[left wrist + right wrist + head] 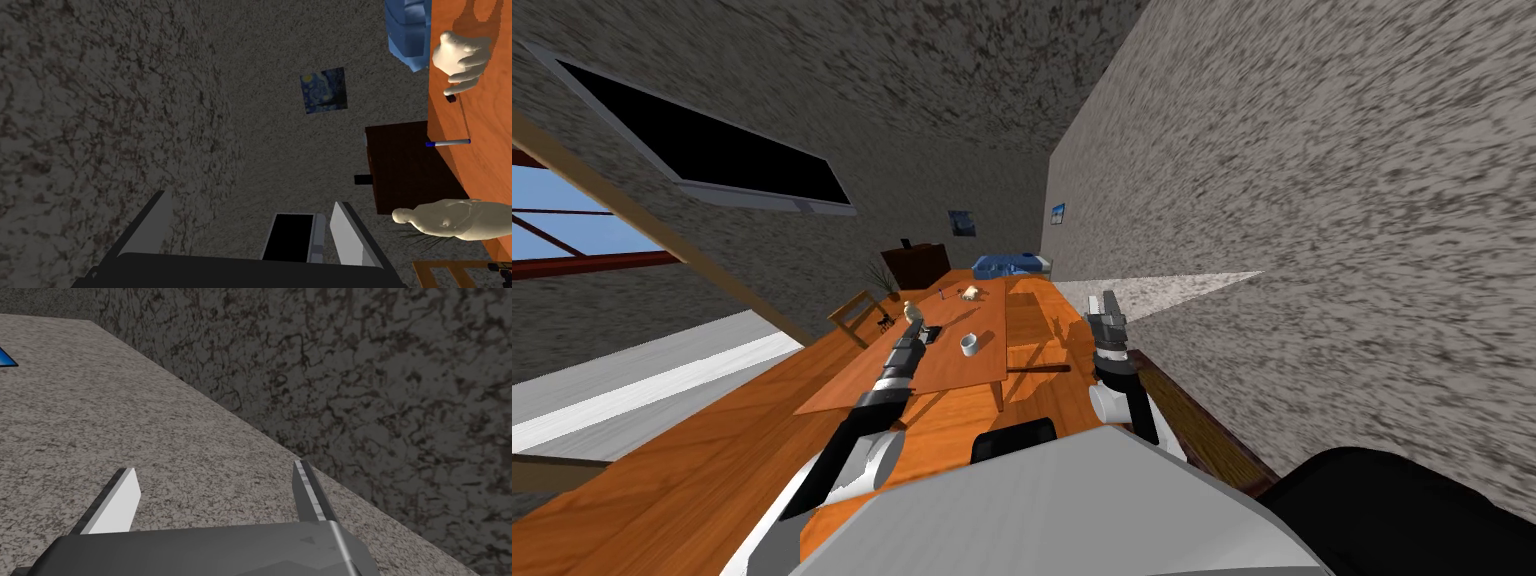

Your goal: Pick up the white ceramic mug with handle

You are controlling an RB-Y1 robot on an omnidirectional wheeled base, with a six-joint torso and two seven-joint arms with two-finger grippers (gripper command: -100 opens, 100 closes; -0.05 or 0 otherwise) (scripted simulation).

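Our left gripper (pixel 252 200) hangs spread wide and empty at the left edge of the table (pixel 942 378). The white mug (pixel 969 344) stands upright near it, to the right. Our right gripper (pixel 214 467) also gapes, empty.

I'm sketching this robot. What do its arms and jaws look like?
Left arm: white shell near the shoulder, black forearm with a pale ring. Right arm: white rounded segment below a dark grey wrist. Each pair of jaws: two thin light grey blades, dark-edged, on a dark box.
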